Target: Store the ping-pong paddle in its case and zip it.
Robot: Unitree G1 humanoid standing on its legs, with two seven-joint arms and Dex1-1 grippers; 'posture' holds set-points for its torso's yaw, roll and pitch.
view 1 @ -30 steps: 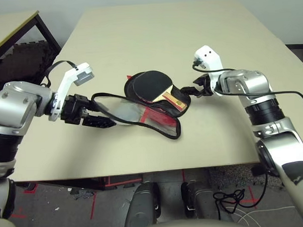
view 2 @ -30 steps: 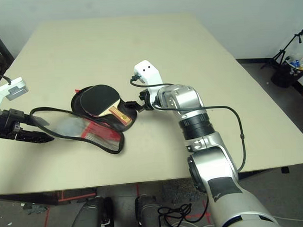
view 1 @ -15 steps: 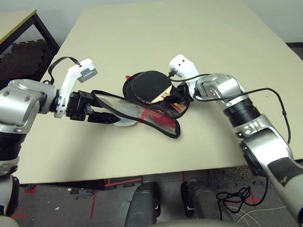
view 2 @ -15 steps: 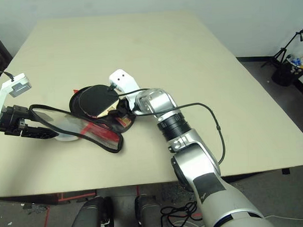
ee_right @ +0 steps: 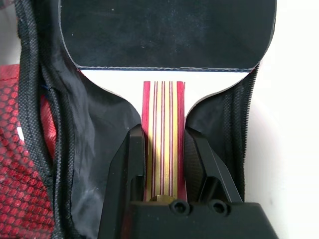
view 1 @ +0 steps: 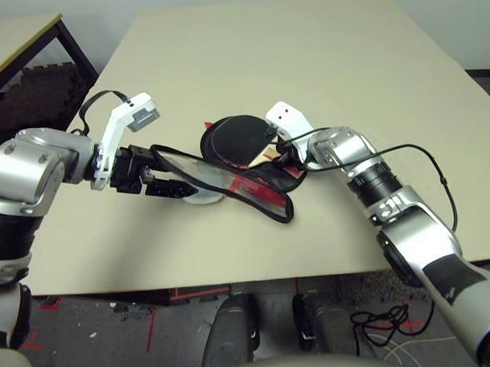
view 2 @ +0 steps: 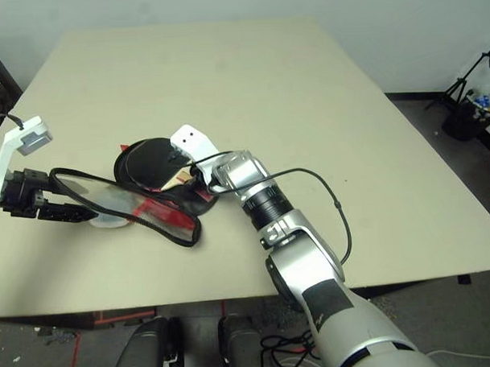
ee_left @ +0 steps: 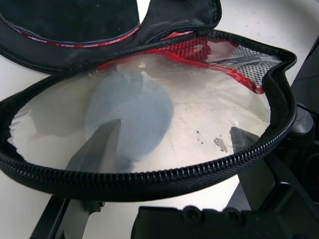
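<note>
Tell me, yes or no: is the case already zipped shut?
No: the case lies open, its flap held up by the left gripper, with the zipper edge unjoined.

ping-pong paddle: matt black rubber, striped wood handle | case: black cloth, red mesh, glossy clear panel

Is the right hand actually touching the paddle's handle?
Touching. In the right wrist view, the right hand's two black fingers press against both sides of the paddle's striped handle, with no gap showing.
</note>
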